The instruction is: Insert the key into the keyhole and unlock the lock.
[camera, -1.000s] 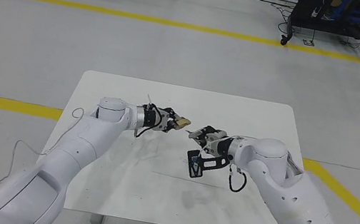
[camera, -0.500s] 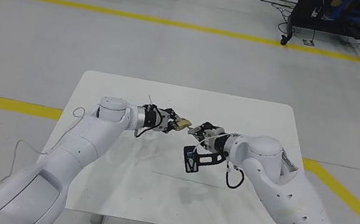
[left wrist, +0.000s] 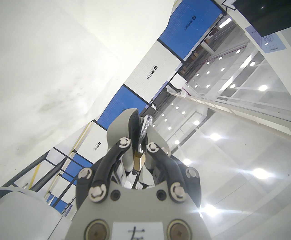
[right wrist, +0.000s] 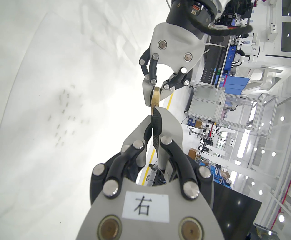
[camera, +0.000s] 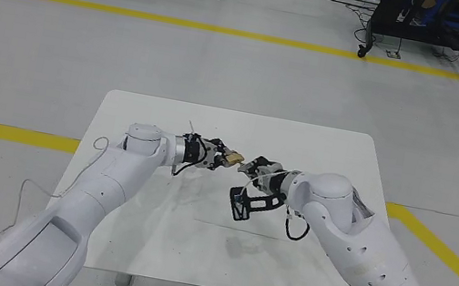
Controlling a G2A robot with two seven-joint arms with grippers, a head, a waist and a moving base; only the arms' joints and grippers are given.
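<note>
Lock (right wrist: 156, 96) sits clamped in the left gripper's (left wrist: 142, 130) jaws. The right gripper's (right wrist: 154, 116) jaws are pressed closed, tips at its base.

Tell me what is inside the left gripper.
A brass padlock is clamped between the left gripper's fingers, its silver shackle showing beside the pads. The fingers cover its sides, and its keyhole cannot be made out.

lock (right wrist: 155, 97): brass body, silver shackle
hold: clamped in the left pincer (left wrist: 142, 128)
place: mid-air above the table (camera: 320, 154)
</note>
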